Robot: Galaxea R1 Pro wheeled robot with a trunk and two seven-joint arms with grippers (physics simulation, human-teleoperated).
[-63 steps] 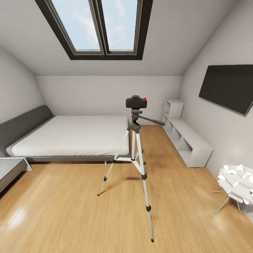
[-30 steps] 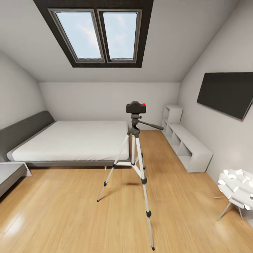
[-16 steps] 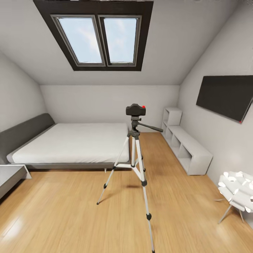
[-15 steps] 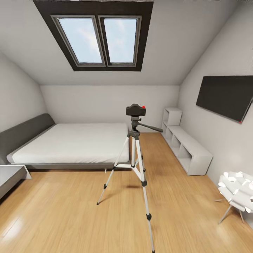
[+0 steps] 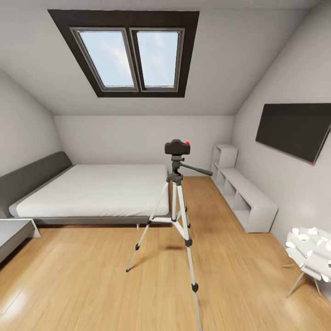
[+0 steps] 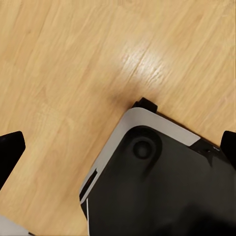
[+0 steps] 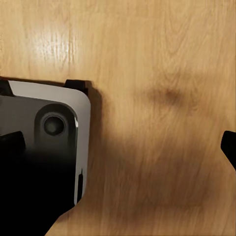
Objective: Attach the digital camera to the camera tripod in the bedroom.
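My left gripper (image 6: 118,152) hangs with its fingers pointing down at the floor — the two dark fingertips (image 6: 10,150) sit far apart at the edges of the left wrist view, nothing between them. My right gripper (image 7: 120,145) points down the same way, its fingertips (image 7: 228,145) spread wide too. Under both wrists I see a corner of my own base (image 6: 162,182) — grey-rimmed, black on top.

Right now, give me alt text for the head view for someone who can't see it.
A small black digital camera sits atop a silver-legged camera tripod on a light wood floor in a grey bedroom. Behind stand a grey bed with white mattress, a skylight and a wall-mounted black screen.
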